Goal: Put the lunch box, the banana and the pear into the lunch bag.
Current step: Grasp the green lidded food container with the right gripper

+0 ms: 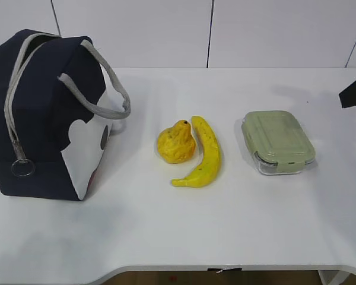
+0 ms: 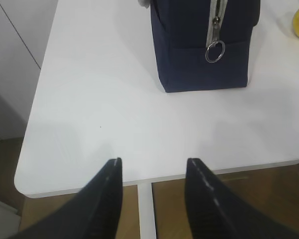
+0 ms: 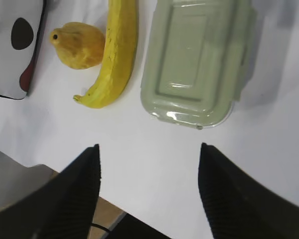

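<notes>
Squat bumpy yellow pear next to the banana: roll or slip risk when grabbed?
The squat bumpy yellow-orange pear stands upright against the long curved yellow banana, so a nudge would probably rock or tip it. Its lumpy skin probably aids grip, but the tapered top may slip out.

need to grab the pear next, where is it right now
In the exterior view the pear sits mid-table, touching the banana on its right, the lunch bag farther left.

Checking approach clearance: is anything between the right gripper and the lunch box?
Nothing visible. In the right wrist view only bare white table lies between the open right gripper and the lunch box; the banana lies off to its side.
</notes>
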{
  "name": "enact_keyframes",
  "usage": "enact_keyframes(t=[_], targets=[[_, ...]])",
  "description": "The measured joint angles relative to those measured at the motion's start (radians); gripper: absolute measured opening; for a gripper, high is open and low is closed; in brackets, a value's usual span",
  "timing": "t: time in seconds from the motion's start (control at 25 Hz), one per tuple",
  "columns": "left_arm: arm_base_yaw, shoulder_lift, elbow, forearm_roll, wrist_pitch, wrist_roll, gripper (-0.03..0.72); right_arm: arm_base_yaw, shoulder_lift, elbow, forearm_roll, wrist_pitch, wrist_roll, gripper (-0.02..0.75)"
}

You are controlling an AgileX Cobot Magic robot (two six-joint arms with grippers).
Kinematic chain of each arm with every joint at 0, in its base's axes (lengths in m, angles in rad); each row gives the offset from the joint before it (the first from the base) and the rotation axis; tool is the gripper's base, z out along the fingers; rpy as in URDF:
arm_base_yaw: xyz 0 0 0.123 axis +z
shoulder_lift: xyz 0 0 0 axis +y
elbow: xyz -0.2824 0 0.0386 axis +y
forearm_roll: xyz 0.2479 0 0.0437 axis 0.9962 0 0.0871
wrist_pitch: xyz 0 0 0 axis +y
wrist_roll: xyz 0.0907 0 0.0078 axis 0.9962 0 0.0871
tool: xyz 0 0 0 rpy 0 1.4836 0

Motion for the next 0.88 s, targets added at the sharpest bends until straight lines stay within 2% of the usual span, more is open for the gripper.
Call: enact_keyframes(t=[0.44,0.88], targets=[[0.0,0.0,0.0,0.0,0.0,-0.002,0.309,-0.005,0.2,-0.032,0.09,-0.005,-0.029,0.493],[0.0,0.0,0.0,0.0,0.0,-0.002,0.309,-0.005,0.246,-0.086,0.079,-0.012,-0.034,0.492]])
